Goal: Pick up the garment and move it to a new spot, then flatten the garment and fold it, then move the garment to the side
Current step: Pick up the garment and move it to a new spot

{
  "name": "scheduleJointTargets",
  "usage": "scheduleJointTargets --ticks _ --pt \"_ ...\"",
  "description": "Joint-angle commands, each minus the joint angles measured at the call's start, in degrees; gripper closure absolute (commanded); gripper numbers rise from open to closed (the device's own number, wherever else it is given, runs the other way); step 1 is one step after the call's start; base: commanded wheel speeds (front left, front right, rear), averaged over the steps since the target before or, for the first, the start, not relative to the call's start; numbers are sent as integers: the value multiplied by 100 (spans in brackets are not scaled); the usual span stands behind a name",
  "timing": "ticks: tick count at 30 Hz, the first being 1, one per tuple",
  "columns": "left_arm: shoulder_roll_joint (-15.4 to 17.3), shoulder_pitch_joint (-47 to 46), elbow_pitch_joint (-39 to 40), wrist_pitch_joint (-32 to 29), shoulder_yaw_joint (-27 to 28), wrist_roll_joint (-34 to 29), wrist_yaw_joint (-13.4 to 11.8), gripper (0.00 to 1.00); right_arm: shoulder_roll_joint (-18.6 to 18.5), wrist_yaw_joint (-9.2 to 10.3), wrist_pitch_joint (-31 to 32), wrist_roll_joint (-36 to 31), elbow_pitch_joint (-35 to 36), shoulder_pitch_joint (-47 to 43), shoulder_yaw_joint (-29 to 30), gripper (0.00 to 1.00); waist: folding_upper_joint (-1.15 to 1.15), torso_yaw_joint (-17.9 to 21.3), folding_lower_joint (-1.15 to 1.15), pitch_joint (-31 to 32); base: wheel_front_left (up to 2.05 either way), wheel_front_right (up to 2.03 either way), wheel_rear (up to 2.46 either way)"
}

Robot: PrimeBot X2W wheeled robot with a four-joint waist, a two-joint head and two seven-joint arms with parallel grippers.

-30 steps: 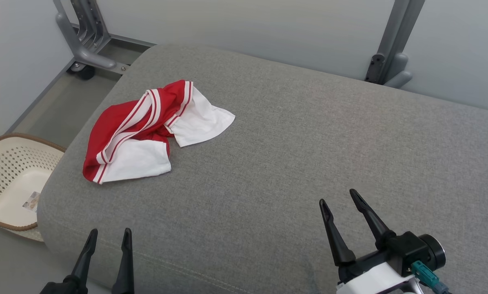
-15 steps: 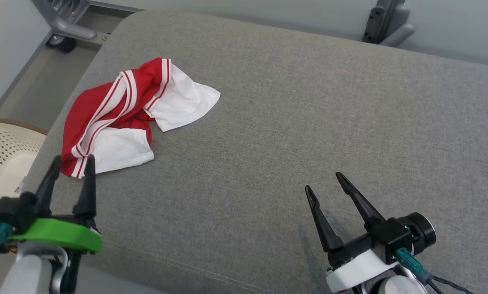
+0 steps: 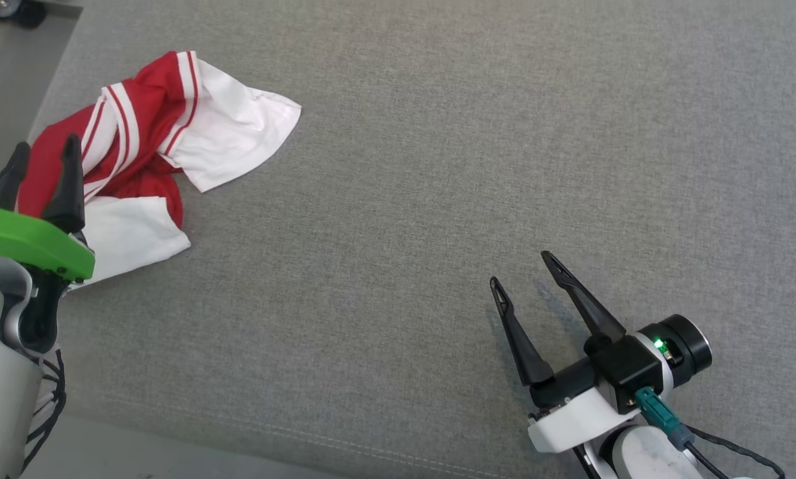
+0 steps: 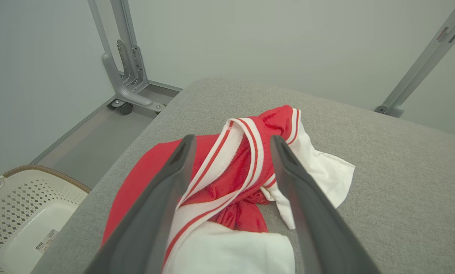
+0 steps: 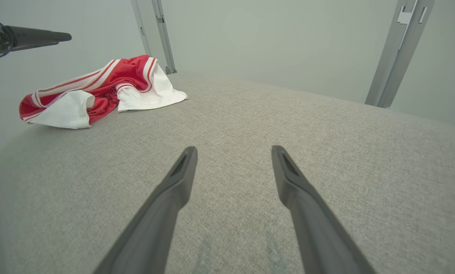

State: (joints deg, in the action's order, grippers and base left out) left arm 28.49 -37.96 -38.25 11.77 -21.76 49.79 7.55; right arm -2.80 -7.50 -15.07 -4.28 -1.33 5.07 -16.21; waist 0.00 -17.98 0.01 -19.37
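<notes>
The red and white garment (image 3: pixel 145 133) lies crumpled at the far left of the grey cushion (image 3: pixel 438 166). The left gripper (image 3: pixel 46 145) hangs over its near part, fingers apart, holding nothing. The right gripper (image 3: pixel 521 268) is at the near right, fingers also apart, well away from the garment.

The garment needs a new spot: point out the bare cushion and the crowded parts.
Free: the wide stretch of grey cushion between the garment and the right end effector, and the strip below the garment toward the front seam. Crowded: the left corner, where the left end effector hangs over the crumpled garment.
</notes>
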Motion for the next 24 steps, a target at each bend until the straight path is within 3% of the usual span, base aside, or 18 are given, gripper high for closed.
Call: scheduleJointTargets --ticks 1,9,17,24 --pt "44 -235 -119 -87 -158 178 -10 0 -21 3 -22 -39 21 70 -16 0 0 205 -1 -313 0 0 0" --pt "121 -1173 -1037 -881 -882 976 -10 0 -20 3 -22 -152 -4 184 -138 0 0 315 -1 -659 0 0 0" --pt "-139 -1850 -2034 -1427 -1205 1300 -10 0 -18 3 -22 -194 -57 299 -217 0 0 349 -1 -892 0 0 0" --pt "-153 -1935 -2279 -1679 -1541 1431 -10 0 -20 3 -22 -160 -58 435 -294 0 0 420 -1 -1023 0 0 0"
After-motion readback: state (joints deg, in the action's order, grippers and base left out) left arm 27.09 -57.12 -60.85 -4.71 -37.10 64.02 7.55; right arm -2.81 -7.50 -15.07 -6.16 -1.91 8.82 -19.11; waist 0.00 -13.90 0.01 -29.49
